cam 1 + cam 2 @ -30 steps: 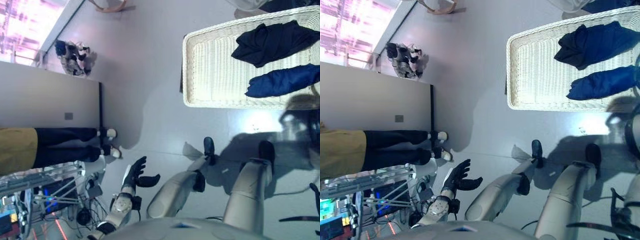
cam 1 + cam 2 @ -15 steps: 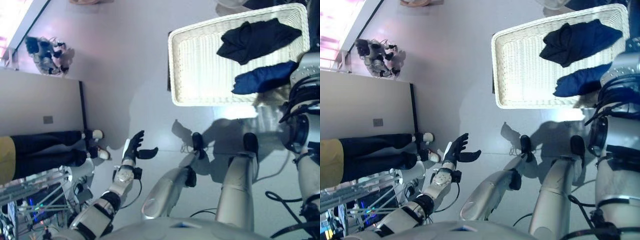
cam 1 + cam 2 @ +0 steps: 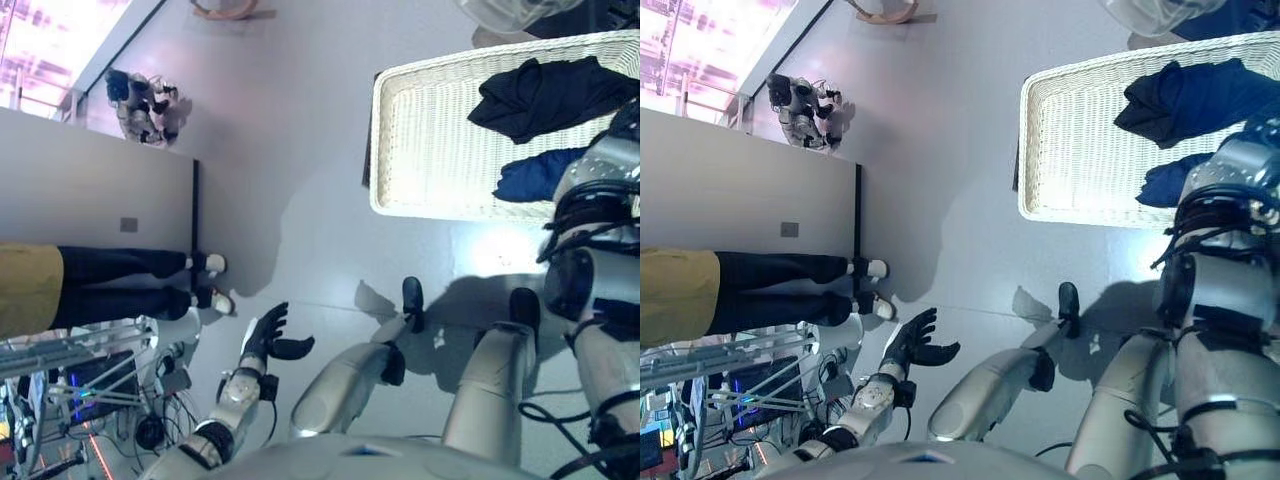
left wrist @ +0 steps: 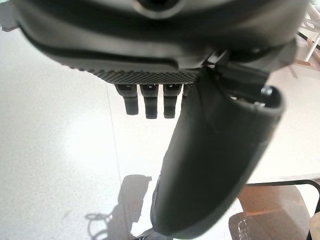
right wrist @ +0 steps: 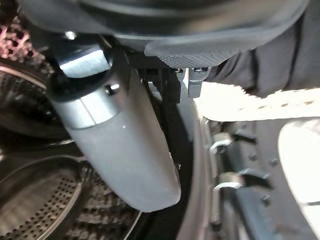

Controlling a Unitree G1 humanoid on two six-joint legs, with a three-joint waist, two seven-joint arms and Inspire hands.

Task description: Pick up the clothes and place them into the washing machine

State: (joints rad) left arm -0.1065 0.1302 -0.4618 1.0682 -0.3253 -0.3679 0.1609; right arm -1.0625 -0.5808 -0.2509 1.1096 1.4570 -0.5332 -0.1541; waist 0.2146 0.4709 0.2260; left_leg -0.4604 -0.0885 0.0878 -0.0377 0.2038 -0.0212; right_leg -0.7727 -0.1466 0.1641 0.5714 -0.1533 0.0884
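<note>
A white wicker basket point(image 3: 378, 140) stands at the upper right. In it lie a black garment point(image 3: 550, 95) and a blue garment point(image 3: 530, 175). My right arm point(image 3: 590, 200) reaches in from the right over the basket's near edge, partly covering the blue garment. In the right wrist view my right hand point(image 5: 115, 135) is open and empty, with the thumb out, between the washing machine's drum point(image 5: 45, 210) and the basket's rim point(image 5: 235, 100). My left hand point(image 3: 268, 335) hangs open and empty over the floor at the lower left, and it also shows in the left wrist view point(image 4: 210, 150).
A person point(image 3: 130, 285) in dark trousers and white shoes stands at the left by a grey partition point(image 3: 90, 190). Another robot point(image 3: 140, 100) lies on the floor at the far upper left. A rack of equipment point(image 3: 80, 380) stands at the lower left.
The camera has shifted. My right arm has come into view on the right and now lies over the basket's near edge. The clothes and my left hand have stayed put.
</note>
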